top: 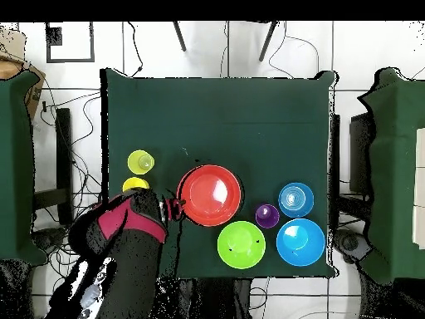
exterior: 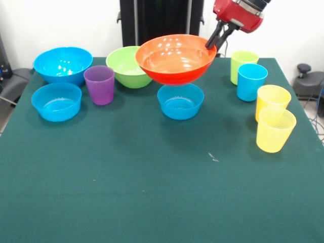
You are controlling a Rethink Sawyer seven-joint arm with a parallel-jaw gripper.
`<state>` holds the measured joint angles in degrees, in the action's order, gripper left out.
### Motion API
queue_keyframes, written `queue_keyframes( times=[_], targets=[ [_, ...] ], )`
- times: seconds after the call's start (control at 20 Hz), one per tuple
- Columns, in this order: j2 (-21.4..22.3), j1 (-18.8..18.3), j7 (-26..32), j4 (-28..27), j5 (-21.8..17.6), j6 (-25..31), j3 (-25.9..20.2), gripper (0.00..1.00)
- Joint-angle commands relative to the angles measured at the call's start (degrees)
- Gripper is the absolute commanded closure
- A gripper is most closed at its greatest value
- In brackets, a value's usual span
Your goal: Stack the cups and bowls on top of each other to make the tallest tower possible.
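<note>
Nearest, two yellow cups (exterior: 274, 124) stand upright, touching, at the right of the green table (exterior: 152, 202). Behind them stand a blue cup (exterior: 251, 81) and a lime green cup (exterior: 242, 65). Mid-table sits a small blue bowl (exterior: 180, 100), and directly above it hangs the wide, glossy orange bowl (exterior: 175, 58), lifted clear, its rim pinched by the gripper (exterior: 213, 41). Leftward sit another small blue bowl (exterior: 56, 101), the translucent purple cup (exterior: 99, 84), then the green bowl (exterior: 127, 68) and large blue bowl (exterior: 63, 64).
</note>
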<state>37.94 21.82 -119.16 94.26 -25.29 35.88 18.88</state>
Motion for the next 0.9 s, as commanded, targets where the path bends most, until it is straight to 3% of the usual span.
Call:
queue_keyframes(
  times=[0.05, 0.6, 0.9],
  targets=[
    [-3.3, 0.3, -11.2, -2.8, 2.1, -3.7, -2.2, 1.0],
    [-5.4, -0.7, -10.2, -2.5, 1.1, -4.5, -2.2, 1.0],
    [-4.2, -2.1, -7.8, -1.9, 2.0, -2.9, -3.5, 1.0]
  ],
)
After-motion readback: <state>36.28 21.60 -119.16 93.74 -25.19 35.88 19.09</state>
